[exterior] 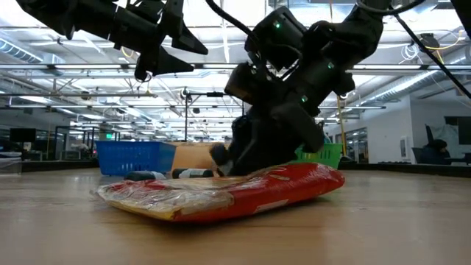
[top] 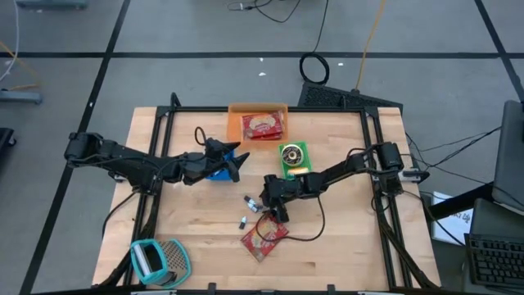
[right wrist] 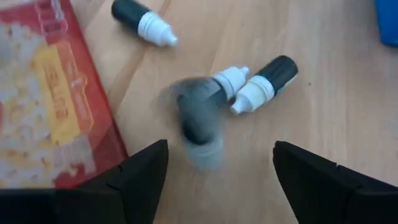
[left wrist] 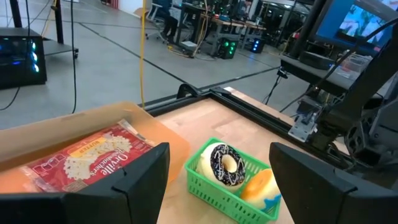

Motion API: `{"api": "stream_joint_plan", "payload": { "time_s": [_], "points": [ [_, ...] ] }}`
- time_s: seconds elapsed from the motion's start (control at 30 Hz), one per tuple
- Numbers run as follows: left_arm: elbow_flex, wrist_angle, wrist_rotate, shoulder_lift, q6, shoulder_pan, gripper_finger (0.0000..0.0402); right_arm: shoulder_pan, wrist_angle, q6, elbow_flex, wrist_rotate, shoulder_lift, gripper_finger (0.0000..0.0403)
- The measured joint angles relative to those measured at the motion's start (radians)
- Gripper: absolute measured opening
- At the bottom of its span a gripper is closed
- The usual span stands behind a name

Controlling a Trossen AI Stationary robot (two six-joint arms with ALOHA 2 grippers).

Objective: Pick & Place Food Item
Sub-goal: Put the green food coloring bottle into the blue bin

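Observation:
A red popcorn packet (top: 264, 238) lies flat on the wooden table near its front edge, also seen in the low view (exterior: 221, 193) and the right wrist view (right wrist: 43, 93). My right gripper (top: 273, 209) stands open just beyond the packet, slanting down over four small dark bottles with white caps (right wrist: 264, 81). One of these bottles (right wrist: 199, 121) shows blurred between the open fingers (right wrist: 221, 168). My left gripper (top: 236, 160) hovers open above a blue basket (top: 217, 172), facing a green basket (left wrist: 233, 186) holding a doughnut (left wrist: 225, 165).
An orange box (top: 258, 111) with a second popcorn packet (left wrist: 87, 158) stands at the table's far side. The green basket (top: 293, 157) sits beside it. A teal thing (top: 160, 260) lies at the near left corner. Black frame rails (top: 372, 123) run along the table's edges.

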Motion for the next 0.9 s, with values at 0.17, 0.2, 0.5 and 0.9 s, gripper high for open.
{"api": "stream_joint_plan", "payload": {
  "time_s": [0.17,0.2,0.5,0.9],
  "points": [
    [0.0,-0.01,0.0,0.0,0.0,0.0,0.0278,0.0,-0.005,0.115,0.0,0.034,-0.003,0.027],
    [0.0,-0.01,0.0,0.0,0.0,0.0,0.0278,0.001,-0.009,0.12,0.0,0.051,-0.002,0.027],
    [0.0,-0.011,0.0,0.0,0.0,0.0,0.0278,0.017,-0.008,0.019,0.0,0.048,-0.002,0.0267],
    [0.0,-0.011,0.0,0.0,0.0,0.0,0.0278,0.045,0.088,-0.107,0.0,-0.038,-0.003,0.0263]
  ]
}}
